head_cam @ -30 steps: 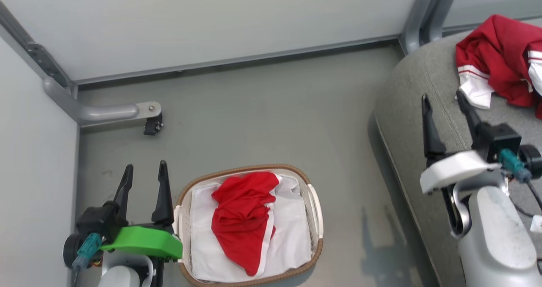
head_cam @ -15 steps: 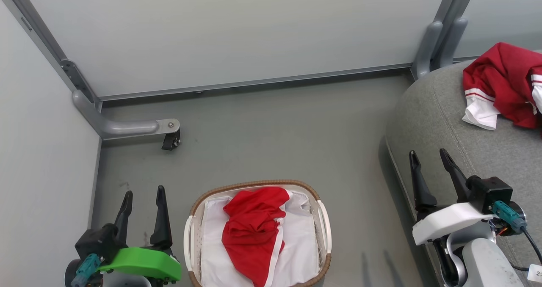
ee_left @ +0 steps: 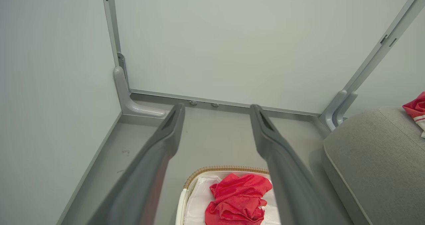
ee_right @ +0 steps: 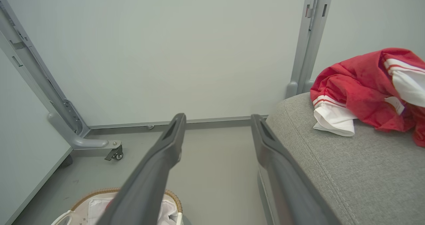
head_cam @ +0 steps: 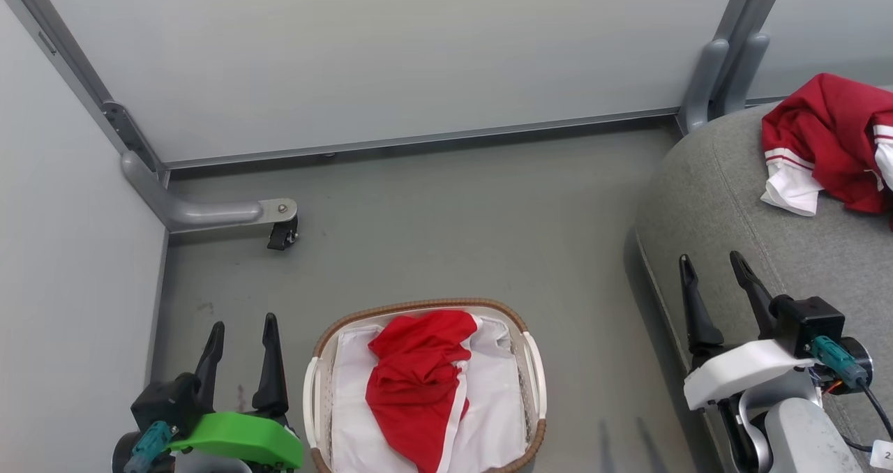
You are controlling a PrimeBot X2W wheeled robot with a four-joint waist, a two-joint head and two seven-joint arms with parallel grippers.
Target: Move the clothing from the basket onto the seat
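The white basket [head_cam: 534, 368] with a brown woven rim stands on the floor at the bottom centre, holding a crumpled red garment with white trim [head_cam: 418, 382] on its white liner. The same garment [ee_left: 237, 198] shows in the left wrist view. My left gripper [head_cam: 243, 330] stands open just left of the basket, empty. At the right edge of the floor is the grey seat [head_cam: 725, 194], with a red and white garment [head_cam: 830, 141] lying on it; that piece also shows as the red garment [ee_right: 365, 85] in the right wrist view. My right gripper [head_cam: 711, 267] is open and empty over the seat's left edge.
Pale partition walls close the back and left. A grey bracket with a black caster [head_cam: 282, 236] juts onto the floor at the back left, and grey posts [head_cam: 725, 61] stand at the back right beside the seat. Grey floor [head_cam: 453, 215] lies between basket and walls.
The head camera has tilted up, so the whole picture slid down. My right gripper has drawn back from the red garment on the seat toward the seat's left edge. Both grippers stay open.
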